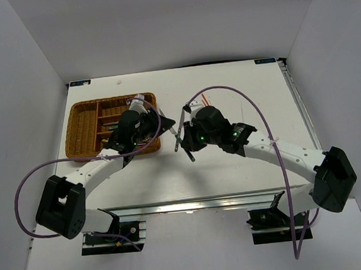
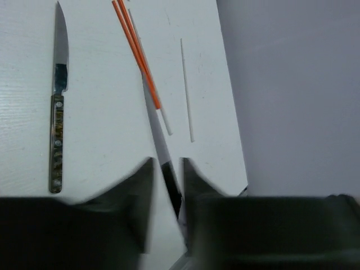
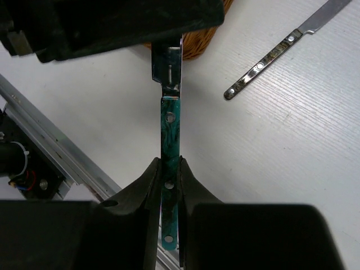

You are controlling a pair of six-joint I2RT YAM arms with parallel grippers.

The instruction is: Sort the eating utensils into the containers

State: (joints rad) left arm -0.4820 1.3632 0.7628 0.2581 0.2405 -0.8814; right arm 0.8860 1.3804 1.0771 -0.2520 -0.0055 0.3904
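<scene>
My right gripper (image 3: 169,163) is shut on the green handle of a silver knife (image 3: 170,121) and holds it above the table. The blade runs up to my left gripper (image 2: 167,163), and the tip shows past its black body. In the left wrist view a slim grey and dark stretch of this knife (image 2: 169,180) stands between the left jaws, close to the right finger, with a gap on the other side. The wicker tray (image 1: 82,134) lies just behind the left gripper. On the table lie a brown-handled knife (image 2: 56,135), red-orange chopsticks (image 2: 136,53) and a thin white stick (image 2: 186,84).
The tray's rim (image 3: 202,42) shows just past the blade. The brown-handled knife (image 3: 264,62) lies on the table just to the left of the right gripper. A metal rail (image 3: 50,146) marks the table's near edge. Grey walls close in on three sides.
</scene>
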